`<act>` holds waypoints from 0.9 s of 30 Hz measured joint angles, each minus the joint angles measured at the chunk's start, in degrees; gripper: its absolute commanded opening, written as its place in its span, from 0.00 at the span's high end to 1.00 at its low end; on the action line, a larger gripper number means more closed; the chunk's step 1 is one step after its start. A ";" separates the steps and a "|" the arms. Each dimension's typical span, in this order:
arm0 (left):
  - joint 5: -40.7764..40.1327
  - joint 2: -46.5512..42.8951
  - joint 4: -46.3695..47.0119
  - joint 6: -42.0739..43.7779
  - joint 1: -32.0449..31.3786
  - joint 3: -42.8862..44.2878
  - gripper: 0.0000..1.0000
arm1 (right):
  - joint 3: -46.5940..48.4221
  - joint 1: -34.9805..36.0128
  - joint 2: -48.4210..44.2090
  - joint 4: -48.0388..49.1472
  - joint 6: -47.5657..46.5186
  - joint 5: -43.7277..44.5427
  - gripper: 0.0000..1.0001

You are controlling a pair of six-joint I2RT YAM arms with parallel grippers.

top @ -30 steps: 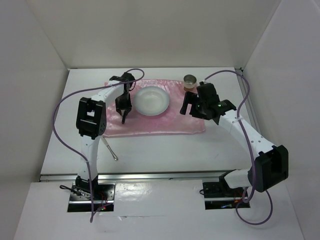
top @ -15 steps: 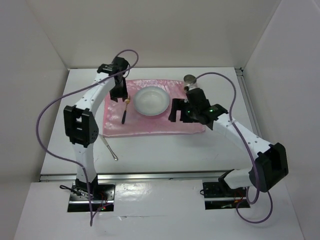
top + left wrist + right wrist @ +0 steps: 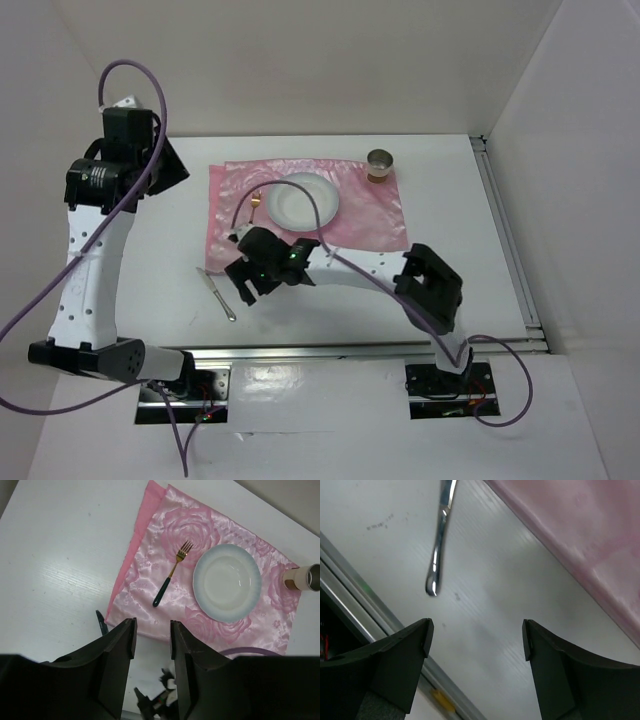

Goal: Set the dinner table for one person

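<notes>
Right gripper (image 3: 477, 645): spread wide, clamped on nothing, poised over the bare white top of the dinner table (image 3: 485, 605). Just ahead of its fingers and off to one side, the shiny end of a metal utensil (image 3: 441, 530), flat on the tabletop and untouched; it is a knife. On the other side of the fingers, the edge of a pink rose-patterned mat (image 3: 580, 530). Behind the fingers, the table's metal rail (image 3: 350, 582).

Left gripper (image 3: 152, 630): high above the table's left part, with a narrow gap between the fingers, holding nothing. Far beneath and ahead of the fingertips, a fork (image 3: 170, 575) with gold tines and a dark green handle, lying on the mat's left half, tines pointing away. To the right of the fork and apart from it, a shallow white plate (image 3: 202, 587) with a pale blue rim, nothing in it. Farther right still, at the mat's far right corner, a small metal cup (image 3: 300, 577).
</notes>
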 measured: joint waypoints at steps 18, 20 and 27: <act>1.03 -3.74 -1.49 -2.36 2.73 -0.63 0.49 | 29.44 6.93 27.85 -1.44 -2.10 8.39 0.46; 1.05 -3.96 -1.49 -2.36 3.13 -0.63 0.49 | 30.42 7.23 28.52 -1.66 -2.14 9.73 0.52; 1.16 -4.00 -1.49 -2.25 3.93 -0.66 0.49 | 33.24 8.87 30.23 -3.78 -2.62 14.95 0.68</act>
